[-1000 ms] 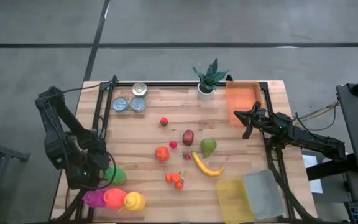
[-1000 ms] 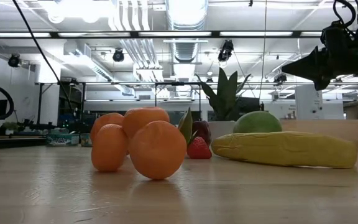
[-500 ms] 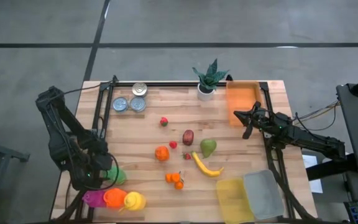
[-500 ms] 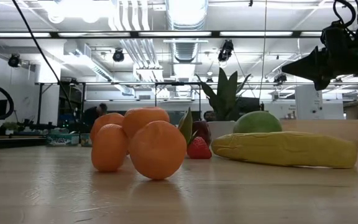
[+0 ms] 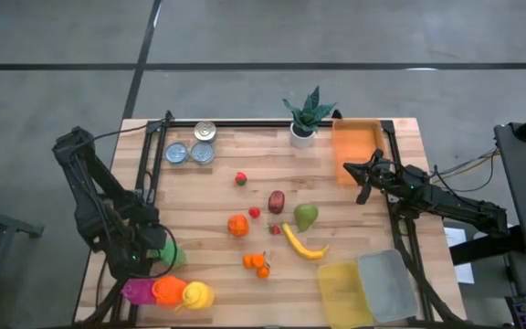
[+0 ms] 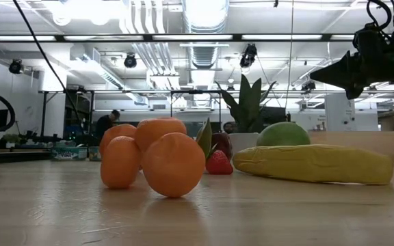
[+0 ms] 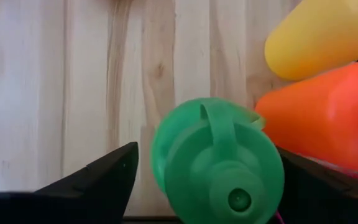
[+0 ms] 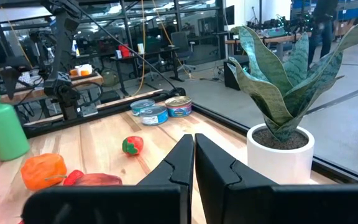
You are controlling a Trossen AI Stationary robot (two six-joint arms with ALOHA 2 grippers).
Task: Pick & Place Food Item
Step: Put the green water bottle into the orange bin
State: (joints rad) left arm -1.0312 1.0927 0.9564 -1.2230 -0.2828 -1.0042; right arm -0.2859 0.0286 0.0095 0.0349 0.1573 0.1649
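Both hand fingers point(image 7: 95, 180) flank green bottle point(image 7: 219, 165) at table's point(image 5: 208, 196) corner

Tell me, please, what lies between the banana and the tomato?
In the high view, a small strawberry sits between the banana and the tomato, nearer the banana.

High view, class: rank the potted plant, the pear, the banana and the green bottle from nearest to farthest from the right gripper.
From the right gripper:
1. Potted plant, at the table's back edge.
2. Pear, mid-table; nearly as close, so these two are hard to separate.
3. Banana, just past the pear.
4. Green bottle, far side by the left gripper.
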